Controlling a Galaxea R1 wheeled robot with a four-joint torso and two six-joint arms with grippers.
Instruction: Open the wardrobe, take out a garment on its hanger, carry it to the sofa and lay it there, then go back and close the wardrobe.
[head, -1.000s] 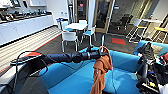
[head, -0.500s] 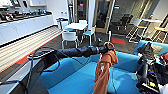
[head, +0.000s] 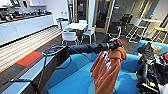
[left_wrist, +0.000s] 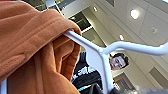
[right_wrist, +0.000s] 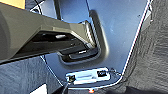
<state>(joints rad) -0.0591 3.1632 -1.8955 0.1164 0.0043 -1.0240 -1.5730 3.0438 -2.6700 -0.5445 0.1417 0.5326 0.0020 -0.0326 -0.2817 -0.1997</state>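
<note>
My left arm reaches in from the left over the bright blue sofa (head: 72, 81). Its gripper (head: 115, 45) is shut on the white hanger (left_wrist: 100, 53). From the hanger the garment (head: 107, 70), an orange hoodie with white lettering, hangs in the air above the sofa seat. In the left wrist view the orange fabric (left_wrist: 32, 50) is draped over the hanger's arm, close to the camera. A pile of dark things lies on the sofa low at the right edge of the head view. The right wrist view looks at my own base plate and grey carpet.
Beyond the sofa stands a white table (head: 76, 25) with white and blue chairs. A long counter (head: 25, 26) runs along the left wall and high tables with stools (head: 150, 22) stand at the far right. A person (left_wrist: 117, 61) is behind the hanger.
My left arm has carried the hoodie a little further right over the sofa. The view has not moved.
</note>
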